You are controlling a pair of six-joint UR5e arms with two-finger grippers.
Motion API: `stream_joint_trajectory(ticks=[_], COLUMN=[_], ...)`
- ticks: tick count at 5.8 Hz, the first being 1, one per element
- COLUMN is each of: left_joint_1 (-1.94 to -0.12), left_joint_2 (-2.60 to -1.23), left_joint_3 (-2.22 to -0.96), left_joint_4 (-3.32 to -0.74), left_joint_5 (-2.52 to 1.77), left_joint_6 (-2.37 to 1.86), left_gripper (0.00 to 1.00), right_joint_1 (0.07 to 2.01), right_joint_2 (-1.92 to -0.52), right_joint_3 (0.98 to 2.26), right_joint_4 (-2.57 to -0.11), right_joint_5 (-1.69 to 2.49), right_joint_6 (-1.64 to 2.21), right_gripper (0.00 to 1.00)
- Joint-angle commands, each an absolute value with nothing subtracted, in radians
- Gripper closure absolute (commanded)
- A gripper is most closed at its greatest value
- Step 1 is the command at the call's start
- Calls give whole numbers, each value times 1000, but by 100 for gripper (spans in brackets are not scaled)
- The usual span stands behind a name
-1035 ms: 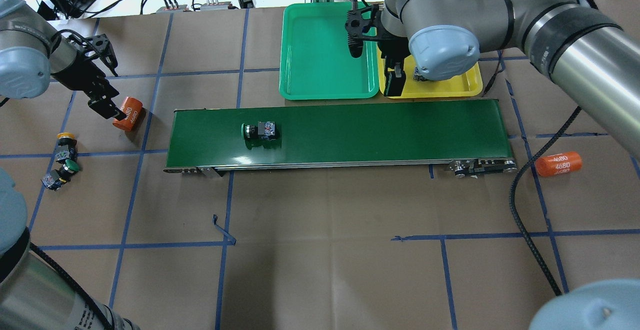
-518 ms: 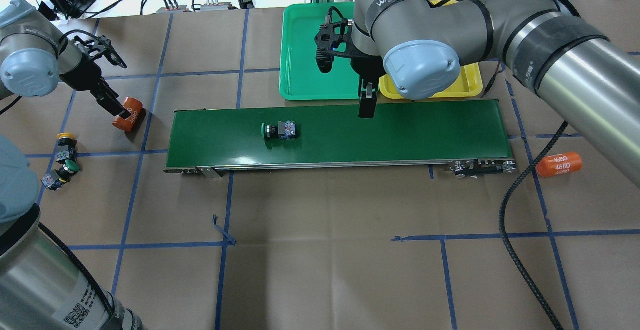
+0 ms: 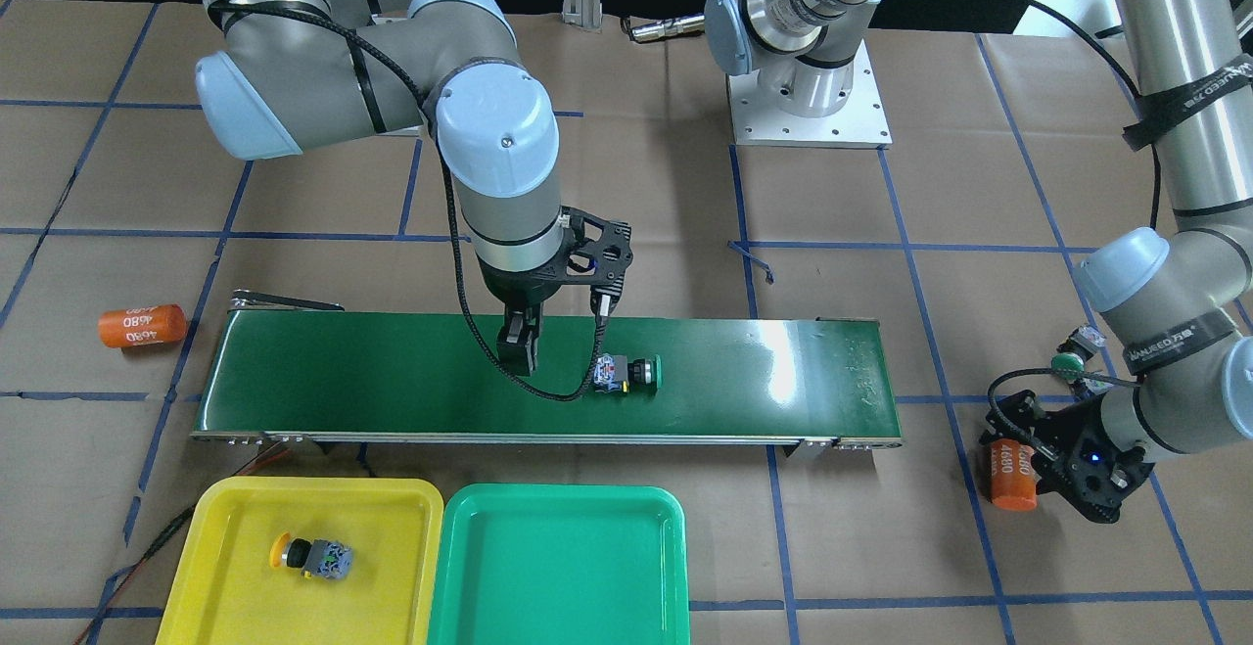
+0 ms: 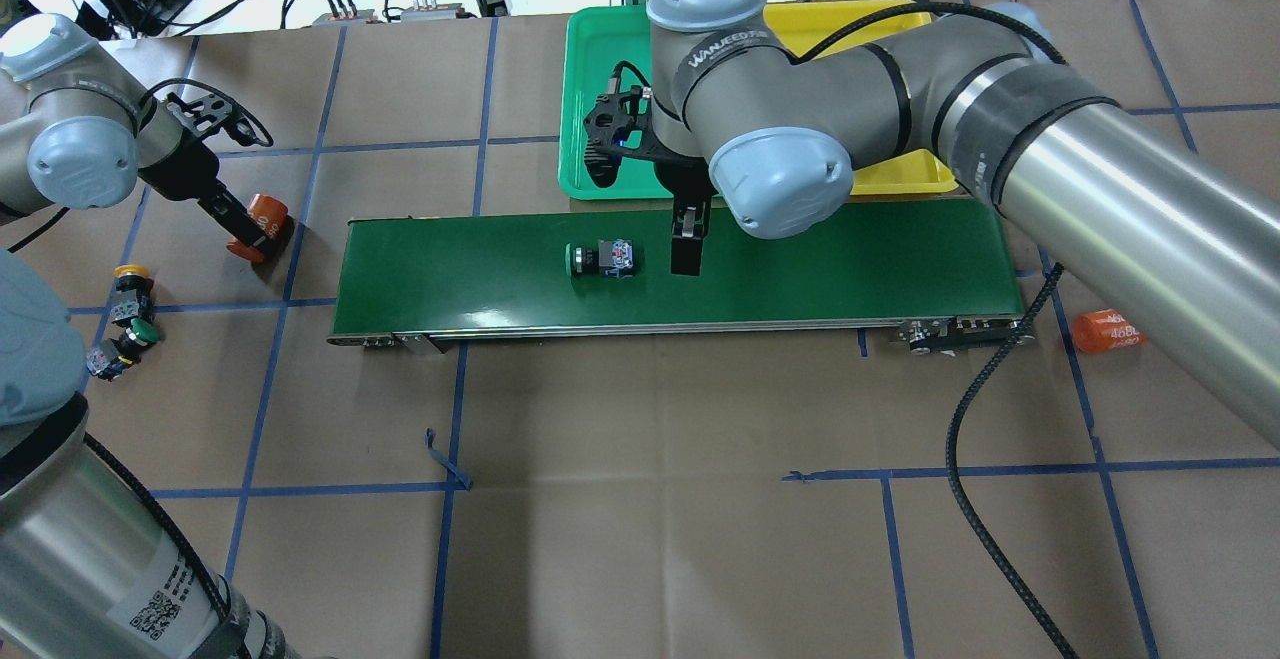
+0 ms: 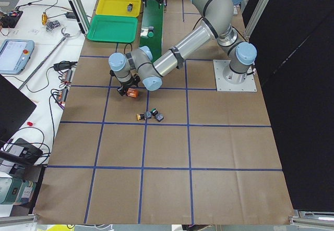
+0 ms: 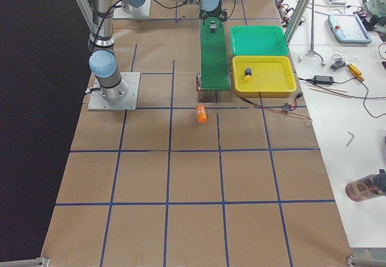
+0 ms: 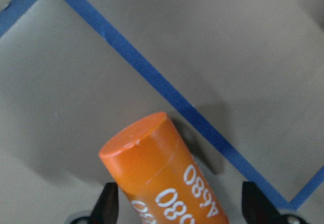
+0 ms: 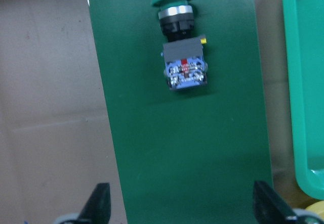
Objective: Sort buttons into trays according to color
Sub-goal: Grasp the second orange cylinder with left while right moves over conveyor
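- Right tool [image 4: 686,254] hangs over the conveyor belt [image 4: 450,274] with its fingers [image 8: 99,204] spread wide, holding nothing.
- A green button [image 8: 181,47] lies on its side on the belt, straight ahead of that tool. It lines up with the gap between the fingers, its cap points away, and it is clear of both fingers.
- The green tray [image 3: 558,576] sits just off one side of my right tool, past the belt's edge. I see no button in it.
- The yellow tray [image 3: 392,591] comes next beyond it and holds the sorted yellow button [image 3: 308,555].
- My left tool [image 4: 243,236] is well away from the belt. Its fingers [image 7: 109,209] are apart, astride an orange cylinder [image 7: 162,183] marked 4680. A gap shows beside one finger, so I judge it is not clamped.
- A loose yellow button [image 4: 130,284] and a loose green button [image 4: 128,344] lie close together on the bench [image 4: 650,539]. They are near my left tool, on the side toward my base.
- By my count, one of four buttons is sorted.
- Three are left: the belt's green one goes to the green tray, then the bench pair, one to each tray.
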State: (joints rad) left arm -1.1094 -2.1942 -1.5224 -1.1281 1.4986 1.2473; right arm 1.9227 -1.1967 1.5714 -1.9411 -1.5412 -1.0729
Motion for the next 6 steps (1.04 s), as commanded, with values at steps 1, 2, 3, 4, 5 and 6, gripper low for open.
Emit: stream_joint_trajectory(ticks=[1,2,3,4,5,6], left_joint_1=[-1103,-1103,-1104,-1111,-1138,-1190], left_joint_2=[-2200,-2197,-2178,-2133,-2061,-1990], left_joint_3=[-1528,-1528,-1525,-1519,-1522,-1529], left_joint_4=[-1127,-1129,-1138,-1170,-1257,-1319], left_joint_5=[1499,1499,1500,1502,1497,1493], left_joint_6=[1255,1253,1252,1261,1265,1279], left_gripper=[49,91,100,100,100,100], right_joint_1=[1959,1959,1956,1930,1893,1846], right_joint_2=[-1142,-1123,-1118,-1129,-1129,-1131], right_joint_3=[1572,1578,1604,1635,1649,1658], right_joint_4=[-1986,-2012,-2055,-2065,-2101,-2100], right_joint_5=[-1513,-1509,-1519,-1523,-1525,-1526], right_joint_6=[-1063,-1084,-1167,-1199,-1216,-1242], right_gripper=[0,0,0,0,0,0])
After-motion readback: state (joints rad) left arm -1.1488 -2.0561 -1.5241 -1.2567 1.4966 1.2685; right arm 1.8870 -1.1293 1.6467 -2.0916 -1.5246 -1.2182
